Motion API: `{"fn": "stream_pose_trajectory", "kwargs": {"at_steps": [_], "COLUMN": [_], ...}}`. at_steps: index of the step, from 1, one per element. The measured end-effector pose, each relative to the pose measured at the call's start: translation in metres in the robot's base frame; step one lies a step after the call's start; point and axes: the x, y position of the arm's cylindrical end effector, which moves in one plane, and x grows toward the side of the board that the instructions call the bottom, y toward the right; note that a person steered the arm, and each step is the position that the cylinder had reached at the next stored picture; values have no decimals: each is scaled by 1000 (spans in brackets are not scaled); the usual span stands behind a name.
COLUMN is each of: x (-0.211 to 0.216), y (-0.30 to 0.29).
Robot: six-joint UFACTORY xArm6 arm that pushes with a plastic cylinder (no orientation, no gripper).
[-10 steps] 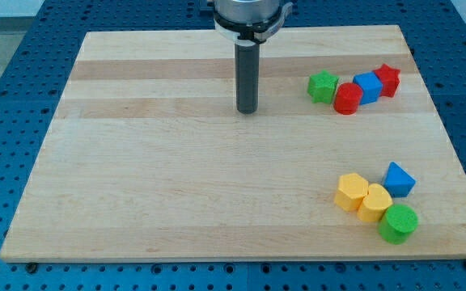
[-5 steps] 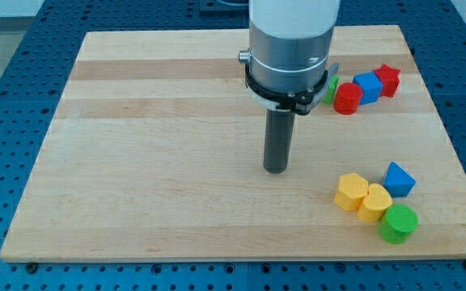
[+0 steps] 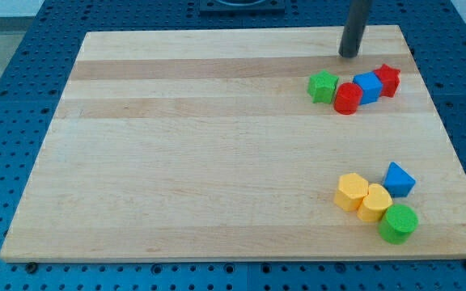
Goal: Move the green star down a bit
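The green star (image 3: pixel 323 86) lies on the wooden board (image 3: pixel 176 145) at the upper right, at the left end of a short row of blocks. A red cylinder (image 3: pixel 347 99) touches its right side. A blue block (image 3: pixel 368 87) and a red star (image 3: pixel 387 79) follow to the right. My tip (image 3: pixel 349 54) rests on the board near its top edge, above and slightly right of the green star, with a clear gap between them.
A second cluster sits at the lower right: a yellow hexagon (image 3: pixel 351 191), a yellow heart (image 3: pixel 374 202), a blue triangle (image 3: pixel 400 179) and a green cylinder (image 3: pixel 398 223). The board's right edge (image 3: pixel 451 145) runs close to both clusters.
My tip went from the board's upper middle down to its centre, then up and right to the top edge above the green star. No block has moved.
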Motion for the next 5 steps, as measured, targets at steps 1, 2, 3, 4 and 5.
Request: {"fn": "stream_pose_trajectory", "kwargs": {"at_steps": [1, 2, 3, 4, 5], "x": [6, 26, 47, 83, 104], "y": [-3, -24, -53, -89, -123]}}
